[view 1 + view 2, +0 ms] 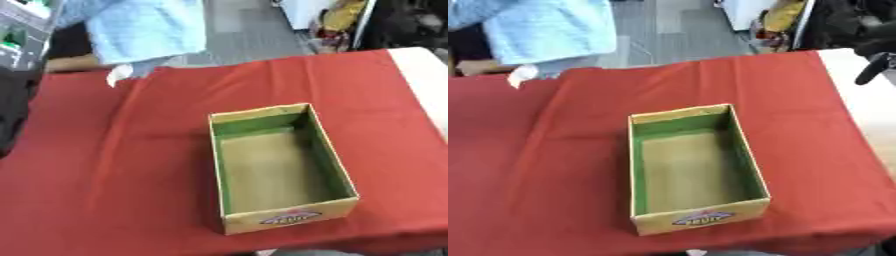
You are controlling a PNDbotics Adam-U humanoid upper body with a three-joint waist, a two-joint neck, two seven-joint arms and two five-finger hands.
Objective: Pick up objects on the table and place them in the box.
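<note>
**Open box on red bench, right robot hand barely in view**

Box (282, 170): open-top cardboard carton, tan outside, green lining on the inner walls, tan floor. Sits upright on the bench (105, 165), a bit right of centre and toward the near edge. Long axis runs roughly away from the camera, skewed slightly. Near short wall carries a printed label (703, 218), red/blue logo, text not readable. Nothing visible inside the box.

Bench is covered by a red cloth, with a few soft folds running from the far left corner toward the box. Bare pale bench surface (866, 115) shows along the right edge where the cloth stops. No loose objects to pick up can be made out on the cloth.

Right robot hand (871, 70): only a dark finger-like part shows at the far right edge of the right eye view, above the pale strip, well apart from the box. Can't tell whether it is open or closed; it isn't touching anything visible. Left robot hand: only the wrist shows, at the top left of the left eye view.

Far edge: a light blue cloth held up by the left robot hand hangs at the left, with a small white thing (118, 75) at the red cloth's far edge just below it. Not touching the box.
</note>
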